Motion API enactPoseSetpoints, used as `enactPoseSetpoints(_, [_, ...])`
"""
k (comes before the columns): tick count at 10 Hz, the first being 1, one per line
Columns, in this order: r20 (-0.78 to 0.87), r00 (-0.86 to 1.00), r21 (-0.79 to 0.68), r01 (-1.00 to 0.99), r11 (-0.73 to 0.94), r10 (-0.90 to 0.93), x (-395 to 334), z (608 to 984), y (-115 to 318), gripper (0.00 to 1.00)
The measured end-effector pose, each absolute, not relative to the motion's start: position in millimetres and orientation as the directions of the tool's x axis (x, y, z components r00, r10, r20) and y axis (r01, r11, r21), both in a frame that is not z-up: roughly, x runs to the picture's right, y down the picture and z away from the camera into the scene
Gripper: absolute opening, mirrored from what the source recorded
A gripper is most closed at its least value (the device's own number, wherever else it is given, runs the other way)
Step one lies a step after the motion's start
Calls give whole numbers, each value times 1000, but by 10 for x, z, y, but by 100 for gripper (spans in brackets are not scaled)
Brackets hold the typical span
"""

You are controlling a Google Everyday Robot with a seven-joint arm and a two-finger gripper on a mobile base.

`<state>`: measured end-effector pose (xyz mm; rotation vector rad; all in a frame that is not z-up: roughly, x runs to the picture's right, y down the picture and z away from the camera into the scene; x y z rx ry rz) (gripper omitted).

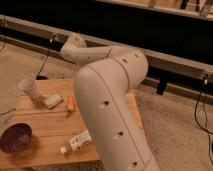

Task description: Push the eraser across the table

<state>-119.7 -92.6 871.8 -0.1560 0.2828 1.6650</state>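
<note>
The room had a pale carpeted floor and a dark wall panel with a light rail running along its foot. The low wooden worktop (45,125) stood at the lower left. My arm (110,115) rose from the lower right, bent at the elbow and reached back to the left above the far edge of the worktop.

The tool was not visible: it lay past the last joint of the arm, hidden from the camera, so I could not tell whether it was released or clenched. The eraser was visible. I judged that it was the cream block on the left part of the worktop, not covered by my arm.

Visible on the worktop were a white cup (29,89), a cream block (52,101), an orange stick (70,103) just beside it, a purple bowl (16,137) and a white bottle (77,142) lying on its side.

Step in hand, as judged: approach, with no push confirmed. The next move called for bringing the tool down behind the eraser, level with the worktop, then driving it along a line clear of the orange stick and the white bottle
</note>
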Motion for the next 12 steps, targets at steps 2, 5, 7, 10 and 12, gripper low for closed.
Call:
enactPoseSetpoints(2, [-364, -112, 64, -993, -96, 925, -1256, 8431, -546, 6])
enactPoseSetpoints(5, [-375, -108, 58, -994, -93, 921, -1284, 8392, -501, 6])
enactPoseSetpoints(7, [-375, -108, 58, -994, -93, 921, -1282, 8393, -502, 6])
enactPoseSetpoints(10, [-374, -108, 58, -994, -93, 921, -1282, 8393, -503, 6])
enactPoseSetpoints(12, [-376, -107, 59, -994, -92, 920, -1282, 8403, -492, 6])
